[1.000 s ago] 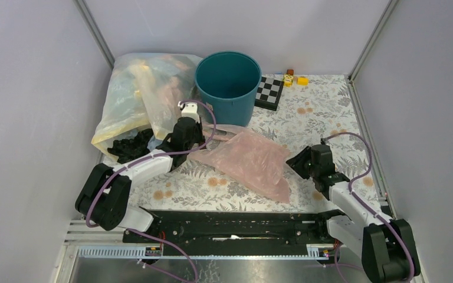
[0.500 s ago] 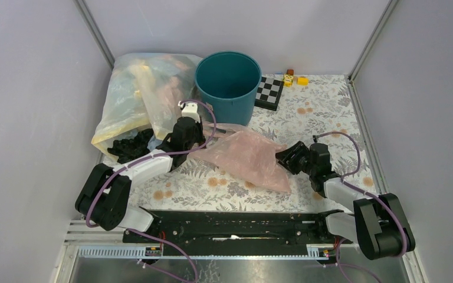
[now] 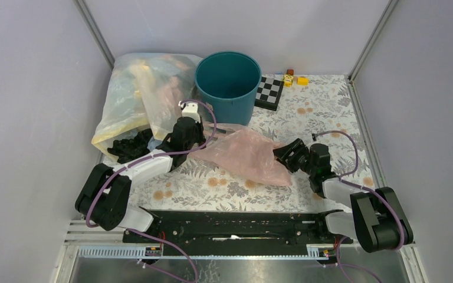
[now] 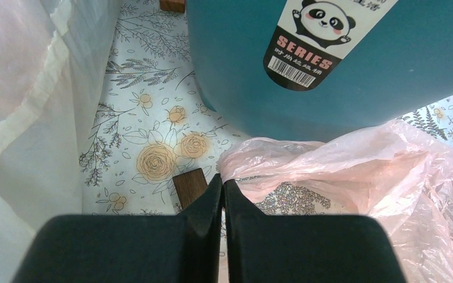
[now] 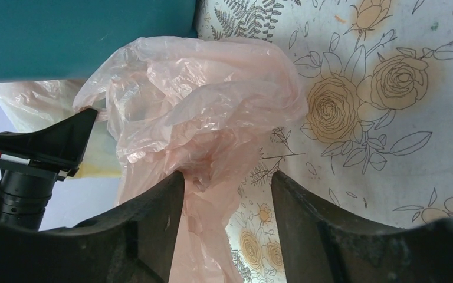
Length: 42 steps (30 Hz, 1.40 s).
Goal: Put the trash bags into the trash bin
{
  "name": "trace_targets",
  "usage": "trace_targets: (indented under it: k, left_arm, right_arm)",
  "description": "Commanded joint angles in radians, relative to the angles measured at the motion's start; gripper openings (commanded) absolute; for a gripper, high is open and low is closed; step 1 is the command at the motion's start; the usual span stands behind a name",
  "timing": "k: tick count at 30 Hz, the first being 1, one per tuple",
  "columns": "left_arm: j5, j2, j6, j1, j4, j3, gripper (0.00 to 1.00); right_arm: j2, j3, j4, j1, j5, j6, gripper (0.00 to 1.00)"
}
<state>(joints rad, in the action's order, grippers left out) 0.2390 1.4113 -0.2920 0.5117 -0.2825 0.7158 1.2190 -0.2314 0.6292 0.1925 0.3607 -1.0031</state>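
Plain lavender-grey wall panels [image 3: 236, 29] close in the bench [image 3: 330, 118] at 9, 12 and 3 o'clock, with bare aluminium posts [image 3: 94, 32] standing in the far corners at about 11 and 1 o'clock. The bench wears a white cloth printed with grey ferns and orange roses, under soft, even light. At 6 o'clock a black rail [image 3: 236, 227] runs along its edge, with a strip of brushed metal [image 3: 242, 268] beyond

We take this for a robotics lab cell, not a home: plain grey panels [image 3: 29, 88] on aluminium posts [image 3: 96, 35] box in a small counter [image 3: 330, 112] dressed in floral cloth. We see a left arm [image 3: 144, 165] and a right arm [image 3: 339, 190] bolted to a black base rail [image 3: 236, 227], and a checkerboard tile [image 3: 269, 92] near the back wall.
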Motion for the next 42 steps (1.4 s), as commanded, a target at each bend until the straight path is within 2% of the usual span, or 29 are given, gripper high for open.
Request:
trace_targets:
  k: [1, 3, 5, 10, 16, 21, 29, 34, 39, 42]
  left_arm:
    - [-0.014, -0.009, 0.007, -0.006, -0.046, 0.017, 0.0]
    - [-0.015, -0.008, 0.007, -0.006, -0.046, 0.016, 0.0]
    - [-0.016, -0.009, 0.008, -0.006, -0.047, 0.016, 0.0]
    - [-0.017, -0.008, 0.009, -0.006, -0.046, 0.015, 0.0]
    - [-0.017, -0.008, 0.008, -0.006, -0.046, 0.014, 0.0]
    - [-0.023, -0.011, 0.007, -0.006, -0.047, 0.015, 0.0]
    - [-0.038, -0.012, 0.006, -0.006, -0.048, 0.015, 0.0]
    - [-0.055, -0.008, 0.005, -0.006, -0.053, 0.016, 0.0]
    - [-0.079, 0.003, 0.005, -0.006, -0.059, 0.019, 0.0]
    - [-0.076, 0.006, 0.006, -0.006, -0.059, 0.02, 0.0]
  right_arm:
    - [0.035, -0.015, 0.137, -0.005, 0.047, 0.008, 0.68]
    - [0.04, -0.009, 0.161, -0.006, 0.053, 0.015, 0.76]
    - [0.032, 0.0, 0.173, -0.005, 0.049, 0.022, 0.79]
    - [0.011, 0.009, 0.173, -0.005, 0.043, 0.036, 0.71]
    - [-0.035, 0.025, 0.193, -0.005, 0.049, 0.045, 0.81]
    - [-0.027, 0.009, 0.183, -0.005, 0.055, 0.053, 0.74]
    - [0.016, -0.009, 0.239, -0.005, 0.098, 0.062, 0.78]
    - [0.1, -0.036, 0.281, -0.004, 0.118, 0.071, 0.66]
    - [0.188, -0.078, 0.312, -0.002, 0.135, 0.083, 0.42]
    - [0.209, -0.08, 0.325, -0.003, 0.129, 0.074, 0.24]
